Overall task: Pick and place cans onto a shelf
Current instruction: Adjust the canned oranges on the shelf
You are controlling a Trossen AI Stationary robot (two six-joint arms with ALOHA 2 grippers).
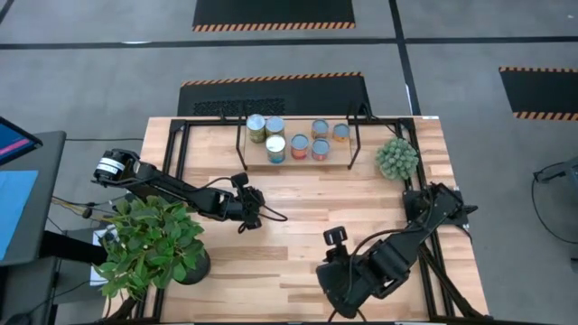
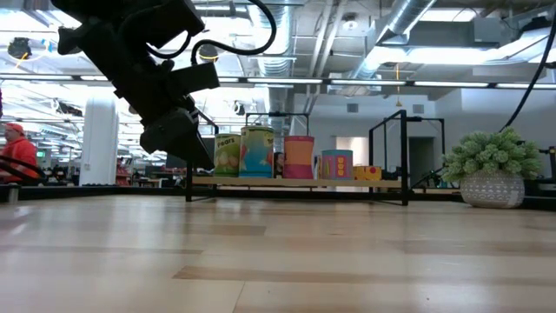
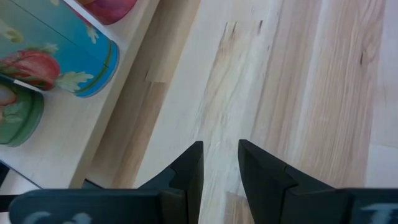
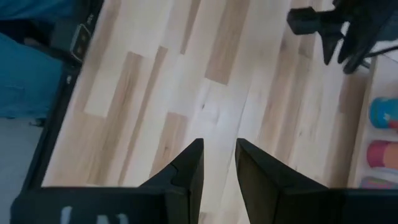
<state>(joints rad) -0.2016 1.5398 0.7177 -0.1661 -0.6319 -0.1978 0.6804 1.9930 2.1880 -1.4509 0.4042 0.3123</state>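
Several cans with blue, green, orange and red labels stand upright on the shelf, a low light-wood board at the table's far middle. In the low view the cans stand in a row on the shelf. My left gripper hangs open over the bare table just near-left of the shelf, nothing between its fingers; the nearest cans show beside it. My right gripper is raised above the table's near middle, open and empty.
A small potted plant stands right of the shelf. A large leafy plant sits at the table's near left corner. Black frame rails run along the table's sides. Bare planks lie between the shelf and the near edge.
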